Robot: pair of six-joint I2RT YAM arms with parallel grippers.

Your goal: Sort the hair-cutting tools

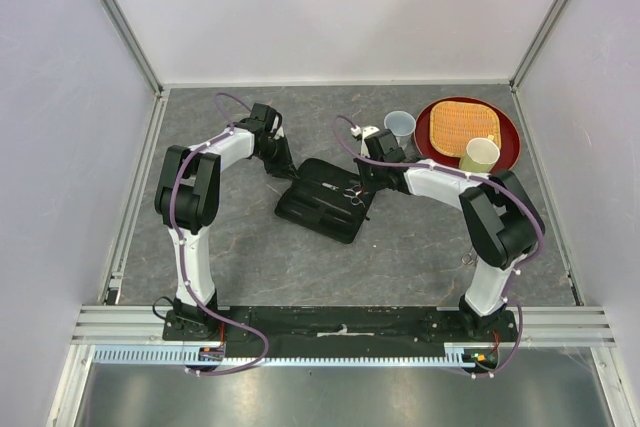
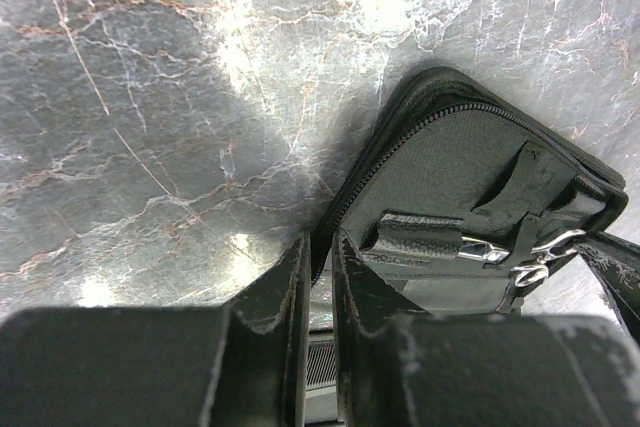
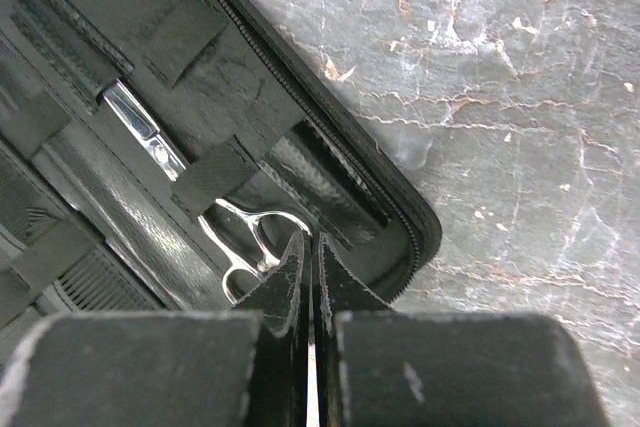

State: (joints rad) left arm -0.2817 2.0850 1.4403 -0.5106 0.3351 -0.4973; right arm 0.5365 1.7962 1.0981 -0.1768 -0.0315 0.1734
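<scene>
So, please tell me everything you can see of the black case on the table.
The black case lies open and flat on the grey marbled table, between both arms. It looks like textured fabric or leather, with a zipper around its rounded edge and elastic loops inside. One loop holds silver scissors. Its rim enters the narrow gap of the left gripper, which seems to pinch it. The shut right gripper points at the scissors' handles; contact is unclear.
</scene>
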